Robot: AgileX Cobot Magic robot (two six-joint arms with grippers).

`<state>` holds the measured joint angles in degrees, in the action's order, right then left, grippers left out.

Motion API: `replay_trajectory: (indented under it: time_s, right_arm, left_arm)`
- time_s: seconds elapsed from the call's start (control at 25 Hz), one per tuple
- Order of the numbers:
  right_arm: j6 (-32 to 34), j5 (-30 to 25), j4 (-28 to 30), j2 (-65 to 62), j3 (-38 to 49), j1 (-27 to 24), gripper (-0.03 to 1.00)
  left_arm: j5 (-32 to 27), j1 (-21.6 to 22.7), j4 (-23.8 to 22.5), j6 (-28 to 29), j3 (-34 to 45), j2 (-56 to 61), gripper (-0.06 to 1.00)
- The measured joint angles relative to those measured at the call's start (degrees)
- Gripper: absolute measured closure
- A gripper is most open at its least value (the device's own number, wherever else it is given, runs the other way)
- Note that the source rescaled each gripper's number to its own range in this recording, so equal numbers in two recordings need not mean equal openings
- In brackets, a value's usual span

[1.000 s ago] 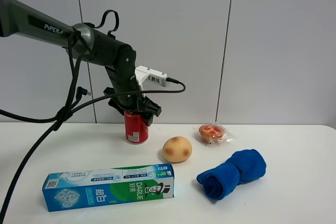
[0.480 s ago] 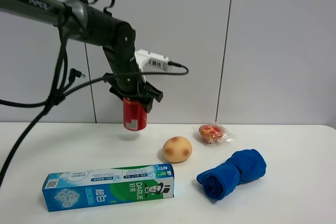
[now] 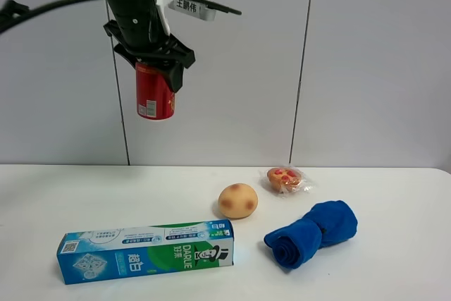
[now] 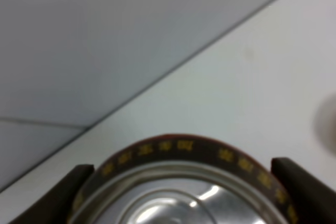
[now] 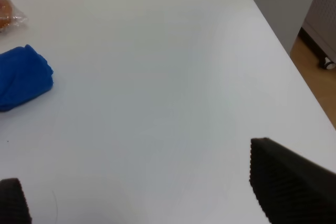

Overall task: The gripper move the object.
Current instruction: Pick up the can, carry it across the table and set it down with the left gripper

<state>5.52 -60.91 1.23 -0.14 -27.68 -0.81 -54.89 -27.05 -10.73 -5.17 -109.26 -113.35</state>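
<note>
My left gripper [image 3: 156,67] is shut on the top of the red drink can [image 3: 154,94] and holds it upright high above the white table [image 3: 127,195], near the back wall at the left. In the left wrist view the can's silver top and red rim with yellow characters [image 4: 178,182] fill the lower frame between the two black fingers [image 4: 302,182]. My right gripper [image 5: 147,203] is not seen in the exterior view; its wrist view shows two black fingertips [image 5: 283,174] spread apart over bare table, holding nothing.
A round tan bun [image 3: 237,200] lies mid-table. A wrapped pastry [image 3: 285,178] sits behind it to the right. A rolled blue towel [image 3: 311,232] is at the right, also in the right wrist view [image 5: 23,80]. A green-blue toothpaste box [image 3: 144,249] lies at the front left.
The left gripper has lifted the can from the table surface to high above it and a little to the left. The other objects have not moved.
</note>
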Motion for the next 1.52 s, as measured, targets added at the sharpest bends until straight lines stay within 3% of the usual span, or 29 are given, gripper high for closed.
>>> replay_trajectory:
  time_s: [0.2, 0.4, 0.68, 1.0, 1.2, 1.4, 1.52]
  right_arm:
    - [0.0, 0.0, 0.0, 0.0, 0.0, 0.0, -0.03]
    - [0.0, 0.0, 0.0, 0.0, 0.0, 0.0, -0.03]
    - [0.0, 0.0, 0.0, 0.0, 0.0, 0.0, -0.03]
    - [0.0, 0.0, 0.0, 0.0, 0.0, 0.0, -0.03]
    - [0.0, 0.0, 0.0, 0.0, 0.0, 0.0, -0.03]
    - [0.0, 0.0, 0.0, 0.0, 0.0, 0.0, -0.03]
    - [0.0, 0.0, 0.0, 0.0, 0.0, 0.0, -0.03]
  left_arm:
    - [-7.46, 0.0, 5.02, -6.84, 0.0, 4.23, 0.94]
    - [-10.67, -1.79, 6.54, -8.66, 0.0, 6.76, 0.94]
    - [-10.15, -11.76, 5.84, -8.8, 0.0, 7.11, 0.94]
    - [-2.74, -23.38, 4.76, -11.33, 0.0, 3.86, 0.94]
    - [-2.61, -25.96, 5.31, -17.06, 0.0, -1.27, 0.94]
    - [-2.75, -27.11, 10.38, -25.04, 0.0, -5.77, 0.94]
    - [-4.15, -27.27, 10.73, -29.11, 0.0, -7.94, 0.94]
